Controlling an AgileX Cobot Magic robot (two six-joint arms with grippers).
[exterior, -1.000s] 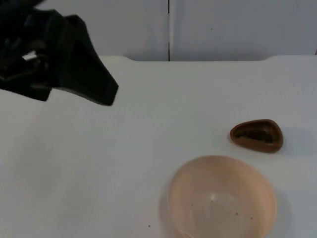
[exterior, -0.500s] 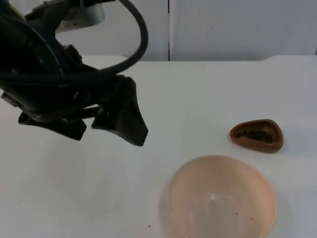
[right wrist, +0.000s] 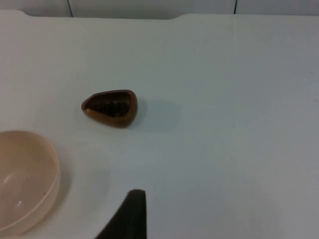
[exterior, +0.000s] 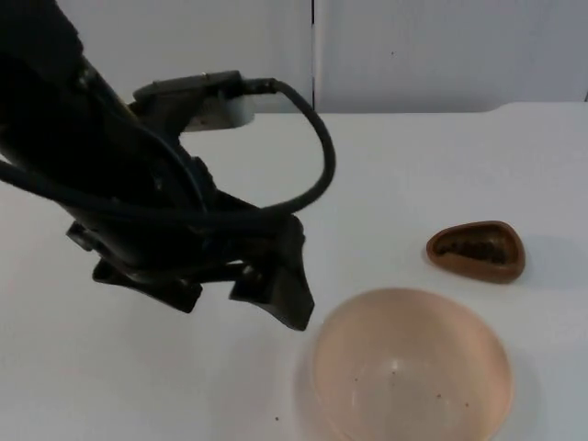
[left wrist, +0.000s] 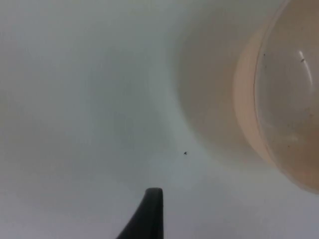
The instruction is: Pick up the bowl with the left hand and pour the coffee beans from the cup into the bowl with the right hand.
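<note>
Bowl (exterior: 409,366) sat upright on the table (exterior: 395,175) at the near edge, mouth up, round so no long axis; inside just a few dark specks, no beans. Cup (exterior: 476,250) stood behind it to the right, apart from it, teardrop rim w/ long axis across the table and narrow end toward the left; dark coffee beans (exterior: 470,248) inside. Open tabletop behind both up to the grey partition wall (exterior: 441,50), and to the left. Left gripper (exterior: 243,294) hung just left of the bowl rim, not touching; fingers spread a bit, holding nothing. Right gripper: one black fingertip (right wrist: 130,214) seen in its wrist view, above bare table near the bowl, cup further off; open or closed, can't tell.
</note>
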